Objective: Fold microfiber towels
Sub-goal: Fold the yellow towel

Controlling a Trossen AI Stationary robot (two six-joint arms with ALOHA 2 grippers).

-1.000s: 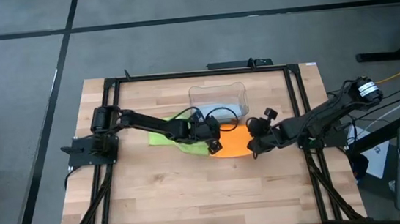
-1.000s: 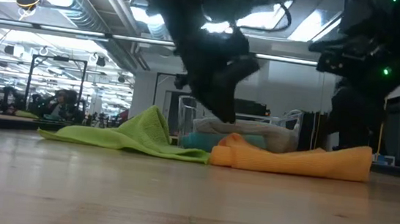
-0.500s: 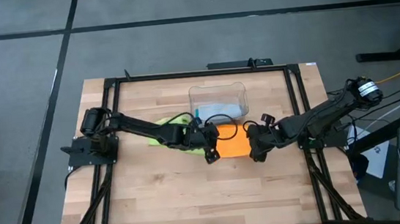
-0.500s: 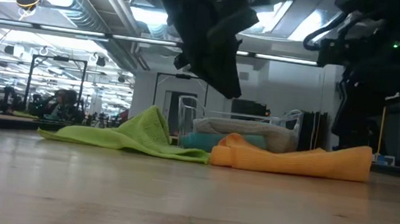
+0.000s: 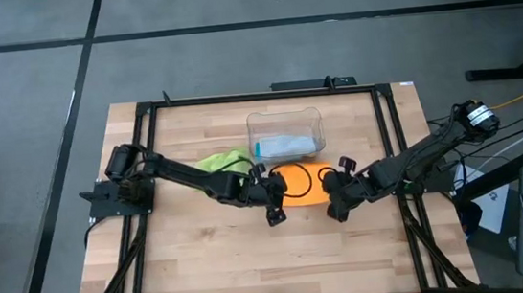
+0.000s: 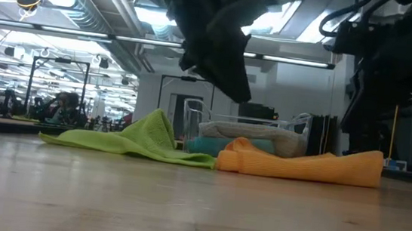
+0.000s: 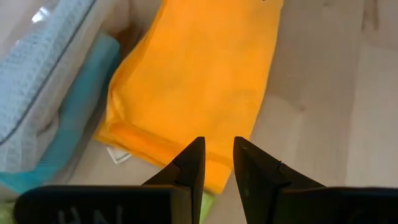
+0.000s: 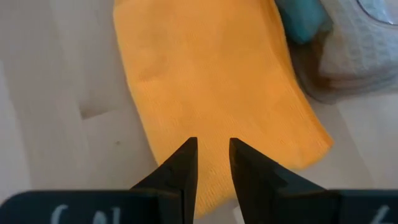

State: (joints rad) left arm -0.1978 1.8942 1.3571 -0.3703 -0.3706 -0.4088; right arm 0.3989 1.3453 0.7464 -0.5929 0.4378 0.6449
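The orange towel (image 5: 296, 184) lies folded and flat on the table, just in front of the clear bin (image 5: 283, 120). My left gripper (image 7: 217, 149) hovers over its near left corner. My right gripper (image 8: 212, 149) hovers over its near right corner. Each stands a narrow gap open with nothing between its fingers. In the high view they flank the towel's near edge, left gripper (image 5: 275, 213) and right gripper (image 5: 333, 209). The lime green towel (image 5: 217, 160) lies crumpled on the table to the left. A pale grey-blue towel (image 7: 31, 81) and a teal one (image 7: 74, 124) lie folded at the bin.
The bin stands at the table's far middle, right behind the orange towel (image 6: 300, 164). The lime green towel (image 6: 135, 137) rises in a peak to its left. Bare wood stretches from the towels to the near edge. A black frame runs round the table.
Both grippers have risen and drawn back toward the table's near edge, but hover over the orange towel, which lies still and shows partly covered in the high view. My right gripper has also turned at the wrist.
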